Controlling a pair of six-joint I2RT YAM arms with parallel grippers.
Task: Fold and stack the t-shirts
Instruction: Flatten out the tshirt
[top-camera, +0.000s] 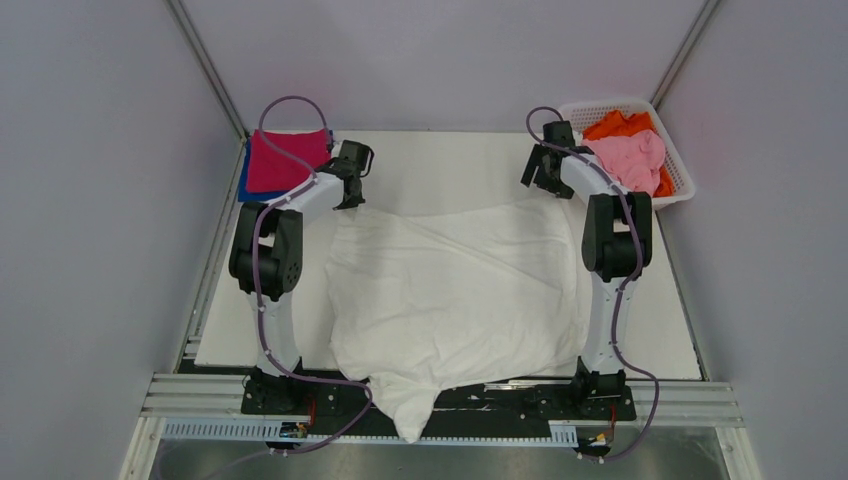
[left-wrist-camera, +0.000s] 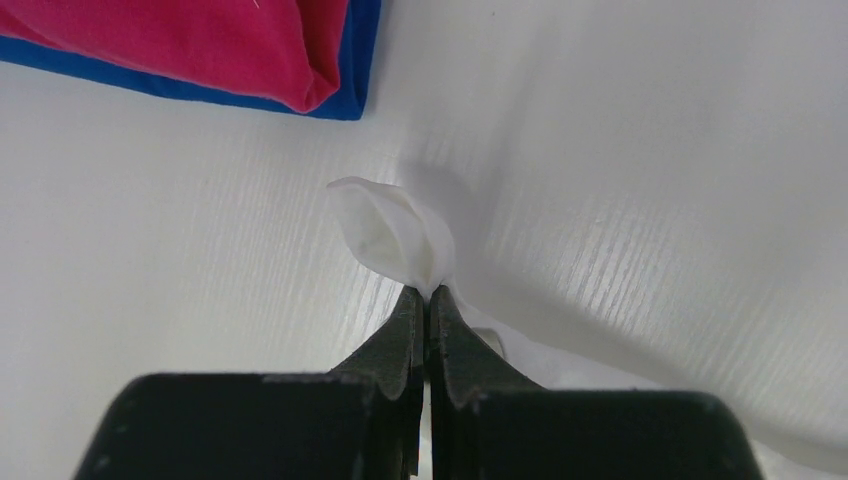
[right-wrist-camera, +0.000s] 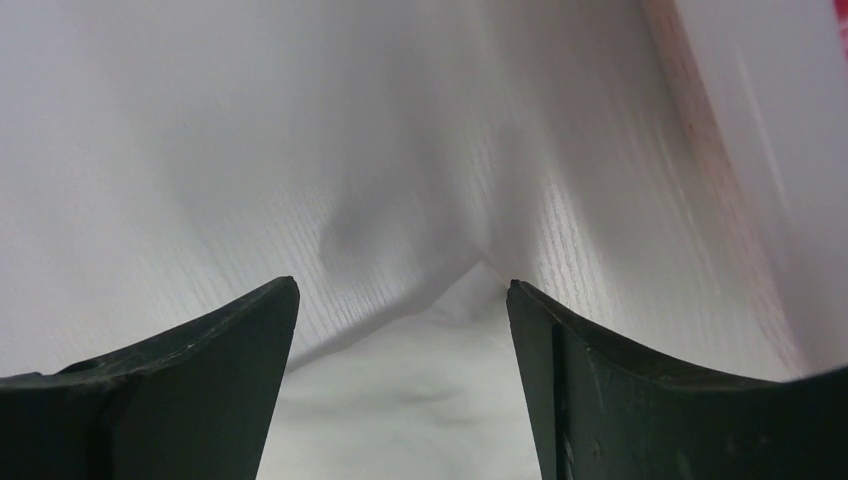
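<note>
A large white t-shirt (top-camera: 455, 290) lies spread over the middle of the table, its lower end hanging over the front edge. My left gripper (top-camera: 350, 195) is shut on the shirt's far left corner, which bunches past the fingertips in the left wrist view (left-wrist-camera: 395, 230). My right gripper (top-camera: 545, 178) is open above the far right corner of the shirt (right-wrist-camera: 455, 290), holding nothing. A folded magenta t-shirt (top-camera: 285, 160) lies on a folded blue t-shirt (top-camera: 245, 187) at the far left. A pink t-shirt (top-camera: 630, 158) and an orange t-shirt (top-camera: 617, 124) lie in the basket.
A white plastic lattice basket (top-camera: 680, 170) stands at the far right corner. The white table board (top-camera: 450, 155) ends at a metal rail along the front. Grey walls close in on both sides.
</note>
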